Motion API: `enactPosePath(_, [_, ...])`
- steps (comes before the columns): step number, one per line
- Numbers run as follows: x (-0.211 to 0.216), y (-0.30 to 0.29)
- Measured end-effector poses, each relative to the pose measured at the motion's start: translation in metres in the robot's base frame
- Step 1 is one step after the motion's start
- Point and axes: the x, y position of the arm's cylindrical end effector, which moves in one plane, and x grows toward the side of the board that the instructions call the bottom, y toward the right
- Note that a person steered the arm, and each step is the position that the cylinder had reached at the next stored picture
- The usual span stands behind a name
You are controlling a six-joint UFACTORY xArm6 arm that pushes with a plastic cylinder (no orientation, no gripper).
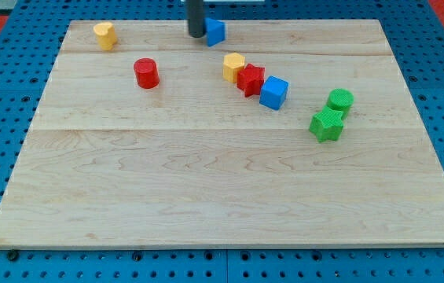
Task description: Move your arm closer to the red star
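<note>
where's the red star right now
The red star sits right of centre in the board's upper half, wedged between the yellow block on its upper left and the blue cube on its lower right.

my tip (196, 34) sits near the view's top, touching the left side of a blue block (216, 31). red star (251, 79) lies well below-right, wedged between a yellow block (233, 67) and a blue cube (273, 92). red cylinder (146, 72) stands apart at left. 2 green blocks (332, 115) touch at right.
</note>
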Motion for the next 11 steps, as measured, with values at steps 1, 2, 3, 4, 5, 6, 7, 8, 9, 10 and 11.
enactPosePath(1, [0.0,0.015])
enactPosePath(2, [0.0,-0.017])
enactPosePath(3, [-0.001,-0.063])
enactPosePath(4, [-0.006,-0.066])
enactPosePath(5, [-0.011,-0.066])
enactPosePath(6, [-0.012,-0.066])
enactPosePath(7, [0.012,-0.055])
enactPosePath(8, [0.026,-0.031])
enactPosePath(9, [0.053,-0.006])
enactPosePath(10, [0.093,-0.014])
enactPosePath(11, [0.126,-0.014])
